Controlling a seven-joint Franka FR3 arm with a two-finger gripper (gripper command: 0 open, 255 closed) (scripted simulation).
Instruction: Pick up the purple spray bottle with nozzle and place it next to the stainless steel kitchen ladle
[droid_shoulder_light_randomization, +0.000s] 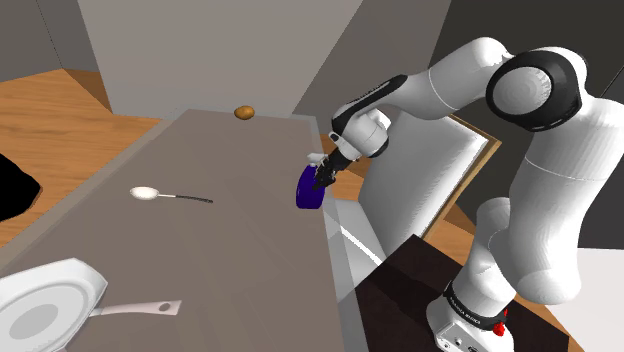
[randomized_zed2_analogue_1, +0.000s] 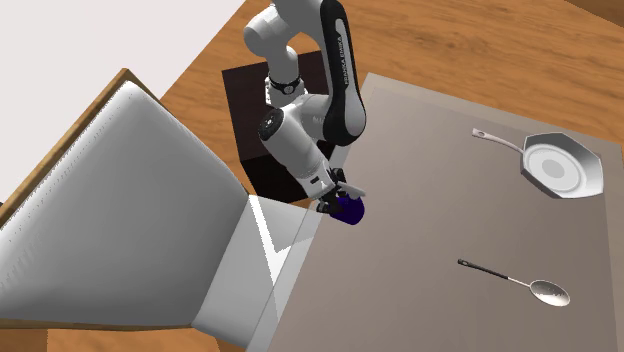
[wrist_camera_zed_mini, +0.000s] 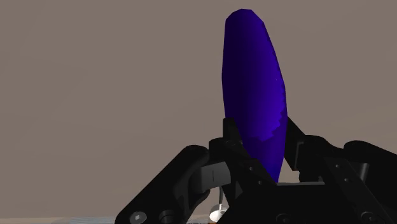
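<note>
While the purple spray bottle (wrist_camera_zed_mini: 254, 83) is clasped by the gripper (droid_shoulder_light_randomization: 321, 181) between its fingers (by the end nearest the palm), it is best carried level — the ladle (droid_shoulder_light_randomization: 166, 195) lies well apart from the gripper — and released only beside it.

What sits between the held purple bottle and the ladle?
Nothing visible. Only bare grey tabletop lies between the dark purple spray bottle, clasped in the black fingers at the table's edge, and the silver long-handled ladle. The white frying pan and small brown round object lie off to either side.
</note>
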